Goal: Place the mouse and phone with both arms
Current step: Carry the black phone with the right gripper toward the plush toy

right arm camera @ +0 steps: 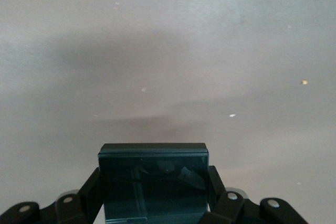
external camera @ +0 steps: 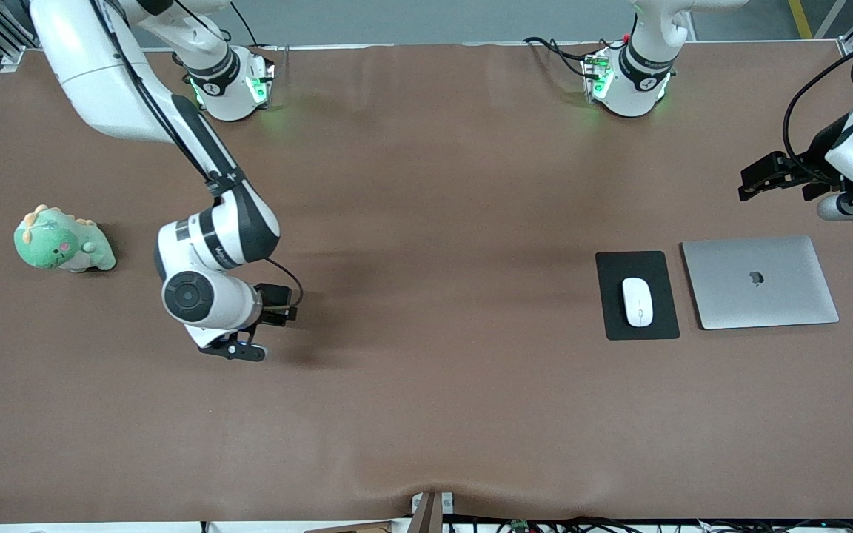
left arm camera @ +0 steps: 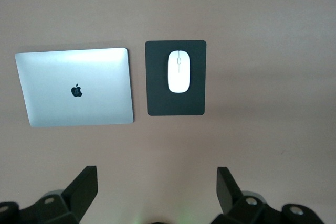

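The white mouse [external camera: 637,301] [left arm camera: 179,71] lies on a black mouse pad [external camera: 637,329] [left arm camera: 176,103] toward the left arm's end of the table. My left gripper [external camera: 756,181] [left arm camera: 156,174] hangs open and empty over bare table, off the pad and the laptop. My right gripper [external camera: 278,307] is low over bare table toward the right arm's end. It is shut on the black phone [right arm camera: 153,182], which sits between its fingers [right arm camera: 214,179] with its glossy face toward the wrist camera.
A closed silver laptop [external camera: 760,281] [left arm camera: 76,87] lies beside the mouse pad, at the left arm's end. A green plush dinosaur [external camera: 60,240] sits at the right arm's end. The brown table cover [external camera: 434,222] spans the middle between them.
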